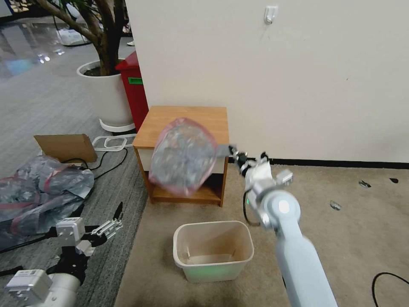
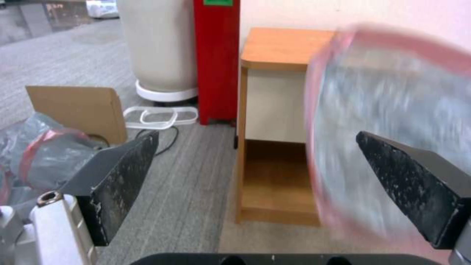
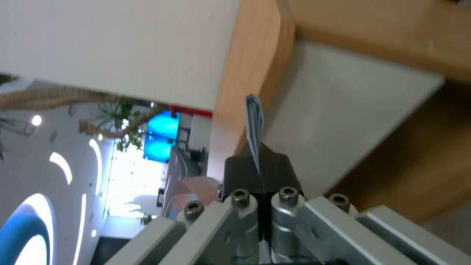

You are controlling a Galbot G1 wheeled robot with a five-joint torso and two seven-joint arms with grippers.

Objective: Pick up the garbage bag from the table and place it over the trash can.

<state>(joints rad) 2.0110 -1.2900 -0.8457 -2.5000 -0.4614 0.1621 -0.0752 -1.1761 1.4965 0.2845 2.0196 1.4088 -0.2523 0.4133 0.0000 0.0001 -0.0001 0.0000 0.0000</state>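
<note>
- Nearest to you, your left gripper (image 1: 111, 225) sits low at your left side, jaws released and holding nothing; from its wrist camera the bag shows ahead, past the right-hand finger (image 2: 417, 184).
- Straight below and ahead of your reach, the trash can (image 1: 213, 249) stands on the carpet, mouth up, unlined. It lies beneath and on the near side of your right jaws.
- Your right gripper (image 1: 232, 150) is the arm at work, raised just off the counter's front corner. Its jaws are clenched on a thin edge of the garbage bag (image 1: 184, 156); the wrist camera shows a sliver of plastic pinched between the fingers (image 3: 275, 173).
- The garbage bag hangs clear of the counter (image 1: 187, 121), billowing out to the left of your right jaws, its pink rim band ringing it and its long axis tilted down toward the left.
- My read: the bag is off the counter, and the bin lies down and nearer to you from the jaws. The right arm has it; the left is the closer free helper.
</note>
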